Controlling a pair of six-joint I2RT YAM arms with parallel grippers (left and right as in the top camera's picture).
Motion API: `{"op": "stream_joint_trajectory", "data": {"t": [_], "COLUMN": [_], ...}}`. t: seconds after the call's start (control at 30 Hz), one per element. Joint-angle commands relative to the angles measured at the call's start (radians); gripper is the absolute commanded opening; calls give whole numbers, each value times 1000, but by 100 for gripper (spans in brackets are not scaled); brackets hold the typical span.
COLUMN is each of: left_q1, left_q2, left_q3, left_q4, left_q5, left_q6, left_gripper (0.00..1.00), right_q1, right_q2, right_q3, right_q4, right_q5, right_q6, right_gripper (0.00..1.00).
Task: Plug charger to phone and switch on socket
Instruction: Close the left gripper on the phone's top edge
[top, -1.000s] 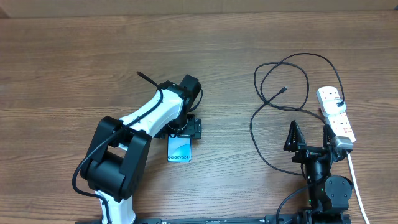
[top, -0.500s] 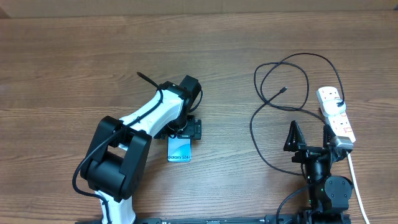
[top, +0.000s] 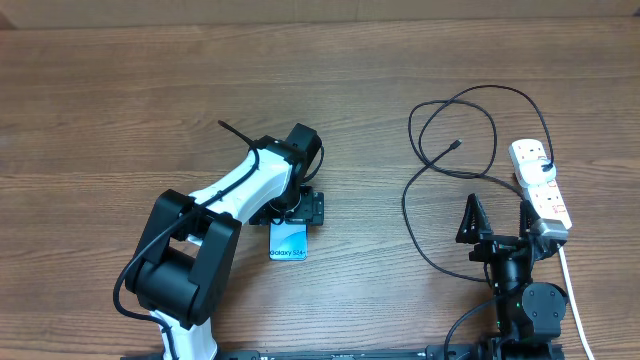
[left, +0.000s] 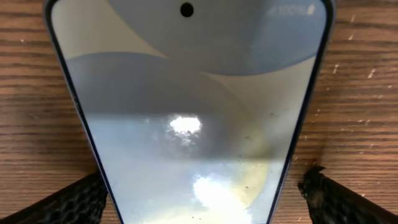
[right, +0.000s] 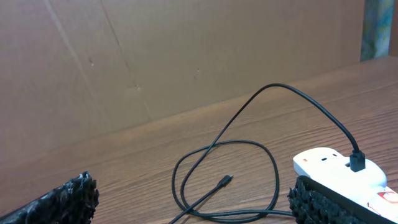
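Observation:
The phone (top: 288, 243) lies flat on the wooden table, screen lit, its upper end hidden under my left gripper (top: 290, 218). In the left wrist view the phone (left: 186, 112) fills the frame. My left gripper (left: 200, 211) is open and straddles it, with one of its fingers (left: 339, 199) on each side. The black charger (top: 450, 150) loops at the right, its free plug (right: 225, 181) lying loose inside a coil. Its other end is plugged into the white socket (top: 541, 182). My right gripper (top: 497, 205) stands open, near the socket (right: 339, 168) and holding nothing.
The socket's thick white cord (top: 570, 290) runs down the right side towards the table's front edge. A brown cardboard wall (right: 186, 56) stands behind the table. Bare wood lies between the phone and the cable loops.
My left arm has shifted very slightly over the phone. The phone, the charger, the socket and my right arm have not moved.

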Motion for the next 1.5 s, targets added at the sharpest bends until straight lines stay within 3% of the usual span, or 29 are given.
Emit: {"op": "stream_joint_trajectory", "data": {"t": [0.0,0.33,0.77,0.87,1.47], "left_q1": [-1,0,0,0,0], "left_q2": [31,31,31,31,31], "left_q3": [-34,-34,-34,-34,-34], "left_q4": [14,8,10,10,30], "left_q5": [-21,-50,-52,-58,-58], "left_q6": [-26,-91,-92,-92,-92], "left_gripper": [94,97,91,83,64], "right_q1": [1,1,1,1,1], "right_q2": [-8,-8,-8,-8,-8], "right_q3": [-11,-11,-11,-11,-11], "right_q4": [2,2,2,2,2], "right_q5": [-2,-3,-3,-2,-3], "right_q6": [-4,-4,-4,-4,-4], "right_gripper": [100,100,100,100,100]}}
